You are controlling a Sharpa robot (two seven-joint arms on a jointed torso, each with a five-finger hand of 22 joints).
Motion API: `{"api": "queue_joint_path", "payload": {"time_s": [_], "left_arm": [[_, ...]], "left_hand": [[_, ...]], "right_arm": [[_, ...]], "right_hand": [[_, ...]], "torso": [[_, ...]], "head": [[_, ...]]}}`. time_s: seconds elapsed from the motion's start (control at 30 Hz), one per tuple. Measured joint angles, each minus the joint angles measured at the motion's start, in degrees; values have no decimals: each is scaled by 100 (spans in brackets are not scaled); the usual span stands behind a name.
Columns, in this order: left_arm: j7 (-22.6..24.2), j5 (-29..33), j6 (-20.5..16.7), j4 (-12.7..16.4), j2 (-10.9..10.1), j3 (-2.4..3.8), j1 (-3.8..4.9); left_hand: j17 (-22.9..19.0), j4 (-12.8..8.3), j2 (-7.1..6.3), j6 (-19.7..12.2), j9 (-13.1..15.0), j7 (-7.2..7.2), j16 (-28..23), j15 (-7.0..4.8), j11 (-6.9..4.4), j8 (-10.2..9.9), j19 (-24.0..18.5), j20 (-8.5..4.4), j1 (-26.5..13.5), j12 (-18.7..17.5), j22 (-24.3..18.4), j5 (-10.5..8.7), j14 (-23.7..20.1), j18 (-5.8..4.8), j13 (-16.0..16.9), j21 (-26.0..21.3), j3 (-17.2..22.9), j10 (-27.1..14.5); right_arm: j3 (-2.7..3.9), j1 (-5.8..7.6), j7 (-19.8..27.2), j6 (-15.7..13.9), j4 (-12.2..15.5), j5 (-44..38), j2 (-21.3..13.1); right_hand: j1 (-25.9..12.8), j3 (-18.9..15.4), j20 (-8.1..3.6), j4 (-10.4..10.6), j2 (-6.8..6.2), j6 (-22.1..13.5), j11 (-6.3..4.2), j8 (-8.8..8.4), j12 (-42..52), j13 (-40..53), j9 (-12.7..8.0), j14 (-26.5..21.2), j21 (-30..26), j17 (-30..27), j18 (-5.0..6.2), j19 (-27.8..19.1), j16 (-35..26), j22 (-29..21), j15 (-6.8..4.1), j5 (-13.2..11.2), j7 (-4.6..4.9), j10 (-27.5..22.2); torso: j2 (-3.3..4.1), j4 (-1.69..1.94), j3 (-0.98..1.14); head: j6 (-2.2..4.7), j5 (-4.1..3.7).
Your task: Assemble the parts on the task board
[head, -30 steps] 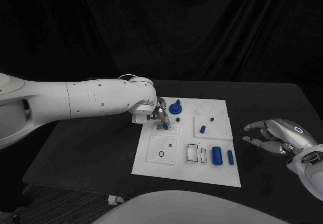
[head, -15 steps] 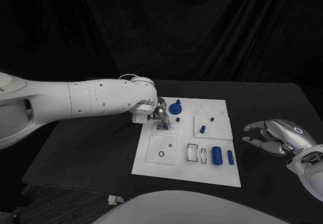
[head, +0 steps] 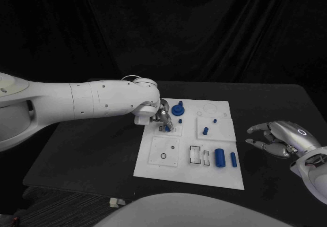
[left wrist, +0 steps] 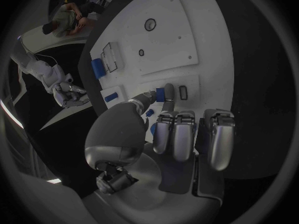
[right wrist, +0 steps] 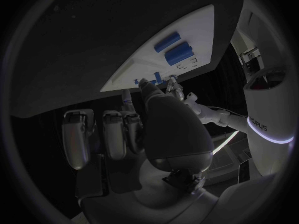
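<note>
We judge the job partly done: our left hand (head: pixel 162 118) pinches a small blue peg (left wrist: pixel 160 92) at the white plastic task board (head: pixel 178 165)'s upper-left block, beside a seated blue knob (head: pixel 177 110). Big blue cylinder (head: pixel 219 157) and slim blue bar (head: pixel 233 159) lie loose; right hand (head: pixel 278 137) hangs spread and empty over the black desk (head: pixel 95 156).

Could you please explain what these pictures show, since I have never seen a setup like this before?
This is a robot with two white arms, each ending in a silver robot hand. One picture looks down from its head; the other two come from fisheye cameras at its wrists. On the black table lies a white task board carrying small blue parts: a big cylinder and a thin rod lying flat, and a round knob standing near the far edge. The left robot hand pinches a small blue peg against the board. The right robot hand hangs beside the board, fingers apart, holding nothing.
</note>
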Motion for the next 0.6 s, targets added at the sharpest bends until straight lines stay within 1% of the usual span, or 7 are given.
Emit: {"api": "queue_joint_path", "payload": {"time_s": [0.13,0.17,0.23,0.43,0.53,0.6], "left_arm": [[0,-1,3,-22,18,-1,-6],[0,-1,4,-30,24,-1,-9],[0,-2,4,-39,33,-1,-13],[0,-6,0,-47,40,4,-23],[0,-7,0,-53,44,6,-26],[-1,-8,-1,-55,45,7,-28]], "left_hand": [[0,0,0,6,-1,-5,0,0,0,0,0,0,0,0,0,-23,0,0,0,0,0,0],[0,7,25,7,-1,-6,0,0,0,0,0,0,-25,0,0,-68,0,0,0,0,24,0],[0,17,61,7,-2,-6,0,0,0,-1,0,0,-61,0,0,-230,0,0,0,0,47,0],[0,17,61,10,-6,-9,0,0,0,-21,0,0,-61,0,0,-386,0,0,0,0,48,0],[0,17,83,18,-6,-2,0,0,0,-22,0,0,-84,0,0,-467,0,0,0,0,48,0],[0,17,98,7,-6,-12,0,0,0,-21,0,0,-104,0,0,-584,0,0,0,0,48,0]], "right_arm": [[0,-1,0,0,-1,0,2],[0,-1,0,0,-1,0,2],[0,-1,0,-1,-1,0,2],[0,-3,0,-1,-1,0,2],[0,-5,0,-1,-1,0,2],[0,-6,0,-1,-1,0,0]], "right_hand": [[2,0,0,0,-2,0,0,0,0,0,-2,0,0,0,0,0,0,0,0,0,0,0],[2,0,0,0,-2,0,0,0,0,0,-2,0,0,0,0,0,0,0,0,0,0,0],[2,0,0,0,-2,0,0,0,0,0,-2,0,0,0,0,0,0,0,0,0,0,0],[2,0,0,0,-2,0,0,0,0,0,-2,0,0,0,0,0,0,-1,0,0,0,0],[2,0,0,0,-2,0,0,0,0,0,-2,0,0,0,-1,0,0,-1,0,0,0,0],[2,0,0,0,-2,0,0,0,0,0,-2,0,0,0,0,0,0,-1,0,0,0,0]], "torso": [[1,0,0],[1,1,0],[1,0,0],[1,1,1],[2,2,1],[2,2,1]], "head": [[0,1],[0,0],[0,0],[0,-12],[0,-12],[0,-12]]}}
